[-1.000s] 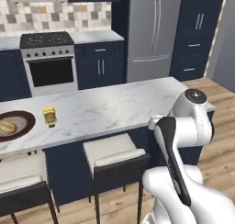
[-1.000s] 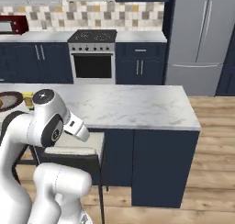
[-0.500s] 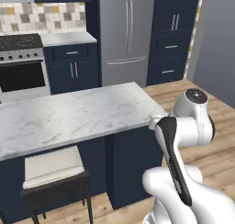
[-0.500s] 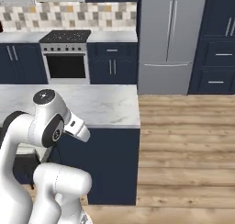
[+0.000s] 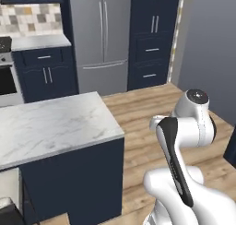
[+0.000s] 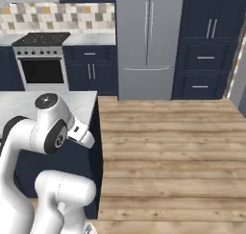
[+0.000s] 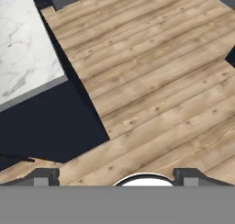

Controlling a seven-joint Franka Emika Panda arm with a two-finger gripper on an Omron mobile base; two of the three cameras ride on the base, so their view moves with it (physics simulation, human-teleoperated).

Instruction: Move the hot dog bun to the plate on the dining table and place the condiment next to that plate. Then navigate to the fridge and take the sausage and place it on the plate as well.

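Observation:
The grey French-door fridge (image 5: 101, 39) (image 6: 146, 41) stands straight ahead with both doors shut, across a stretch of wood floor. My arm is folded close over the base. In the hand view my gripper (image 7: 117, 176) is open, its two dark fingertips (image 7: 46, 175) spread wide with nothing between them, pointing down at the floor beside the island's corner. The hot dog bun, the brown-rimmed plate, the yellow condiment bottle and the sausage are out of view.
A marble-topped navy island (image 5: 50, 122) (image 6: 84, 103) (image 7: 23, 58) stands close on my left. Tall navy cabinets (image 5: 152, 35) (image 6: 206, 41) flank the fridge on the right, a stove (image 6: 42, 60) on the left. Open wood floor (image 6: 168, 156) lies ahead. A grey wall (image 5: 207, 49) bounds the right.
The base has driven and turned right: the whole scene slid left, the plate and yellow bottle left the picture, and the fridge came to the middle. The arm's pose is the same.

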